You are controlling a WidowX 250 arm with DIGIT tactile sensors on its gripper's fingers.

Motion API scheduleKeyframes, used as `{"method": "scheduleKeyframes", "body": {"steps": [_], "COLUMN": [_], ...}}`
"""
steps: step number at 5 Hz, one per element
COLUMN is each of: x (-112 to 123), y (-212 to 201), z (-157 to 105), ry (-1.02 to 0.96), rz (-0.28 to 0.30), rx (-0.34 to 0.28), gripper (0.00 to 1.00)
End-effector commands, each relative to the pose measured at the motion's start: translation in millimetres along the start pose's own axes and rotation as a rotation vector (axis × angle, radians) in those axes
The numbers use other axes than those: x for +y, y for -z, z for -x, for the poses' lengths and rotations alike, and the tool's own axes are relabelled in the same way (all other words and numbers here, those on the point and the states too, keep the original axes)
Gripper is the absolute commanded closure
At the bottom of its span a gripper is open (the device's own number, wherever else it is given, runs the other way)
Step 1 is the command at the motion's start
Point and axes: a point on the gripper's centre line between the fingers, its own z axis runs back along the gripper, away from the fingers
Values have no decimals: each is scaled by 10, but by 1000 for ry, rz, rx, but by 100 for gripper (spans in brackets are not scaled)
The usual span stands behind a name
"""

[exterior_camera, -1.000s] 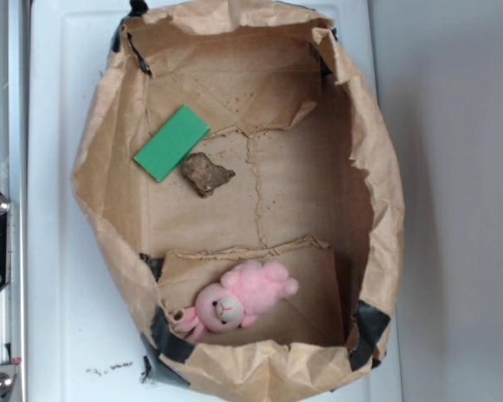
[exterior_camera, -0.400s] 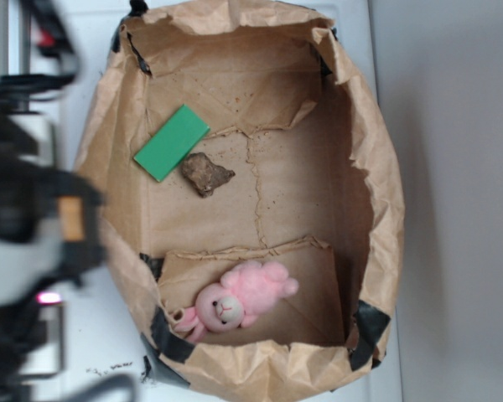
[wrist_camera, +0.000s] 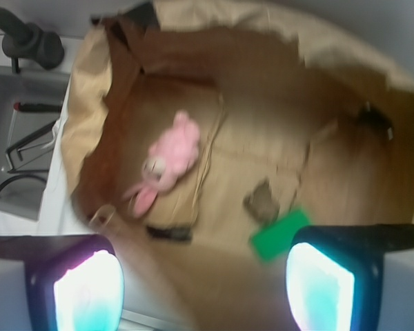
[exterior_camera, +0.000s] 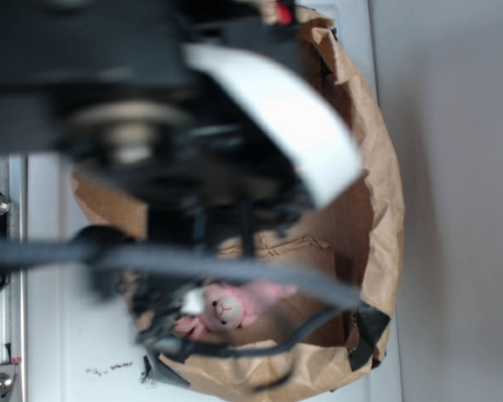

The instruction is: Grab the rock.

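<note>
The rock [wrist_camera: 262,201] is a small brown-grey stone on the floor of the brown paper-lined box [wrist_camera: 372,179]. It lies just beside the flat green block [wrist_camera: 279,234]. My gripper [wrist_camera: 203,289] is open and empty, with its two glowing fingers [wrist_camera: 90,293] wide apart, high above the box's near wall. In the exterior view the blurred arm [exterior_camera: 193,126] covers the rock and the green block. The pink plush [exterior_camera: 226,308] shows below the arm, and also in the wrist view [wrist_camera: 171,155].
The box has crumpled paper walls [exterior_camera: 381,193] and black tape at its corners [exterior_camera: 367,331]. It stands on a white surface [exterior_camera: 67,335]. A metal rail [exterior_camera: 2,293] runs down the left side. Grey equipment with cables [wrist_camera: 27,117] lies left of the box.
The arm has swung in from the left edge and now hangs over the middle of the box, hiding the rock and the green block. Nothing in the box has moved.
</note>
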Motion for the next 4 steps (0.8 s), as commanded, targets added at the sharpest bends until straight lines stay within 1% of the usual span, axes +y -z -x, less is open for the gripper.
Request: {"method": "scheduleKeyframes", "body": {"steps": [1, 2, 3, 4], "x": [315, 254, 148, 96], "y": [373, 568, 740, 923], "z": [-141, -29, 102, 166], "ry": [259, 406, 500, 538], "rz": [-63, -136, -166, -236], "rx": [-43, 5, 51, 74], "gripper": [0, 0, 0, 0]}}
